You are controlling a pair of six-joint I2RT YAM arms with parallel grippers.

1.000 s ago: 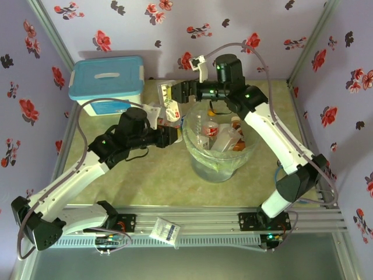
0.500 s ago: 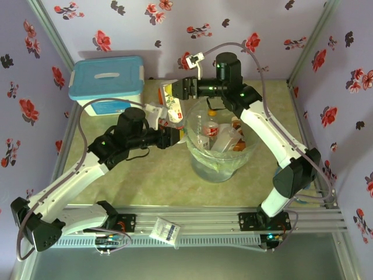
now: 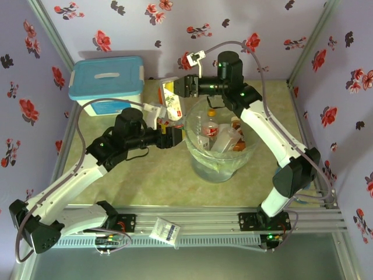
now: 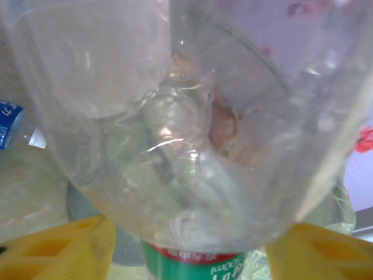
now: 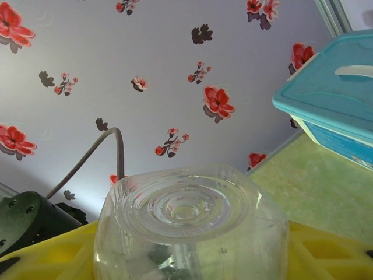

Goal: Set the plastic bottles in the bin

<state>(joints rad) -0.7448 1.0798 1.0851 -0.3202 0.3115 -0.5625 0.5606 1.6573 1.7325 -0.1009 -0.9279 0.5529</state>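
Fingers [image 4: 58, 245] of left gripper [image 4: 189, 248] stand spread, flanking green-labelled bottle [image 4: 192, 267]; right gripper [image 5: 189, 256] fingers [image 5: 326, 251] pinch clear bottle [image 5: 189, 221].

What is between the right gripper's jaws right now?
In the right wrist view, a clear plastic bottle, base toward the camera, sits between the yellow jaws of the right gripper.
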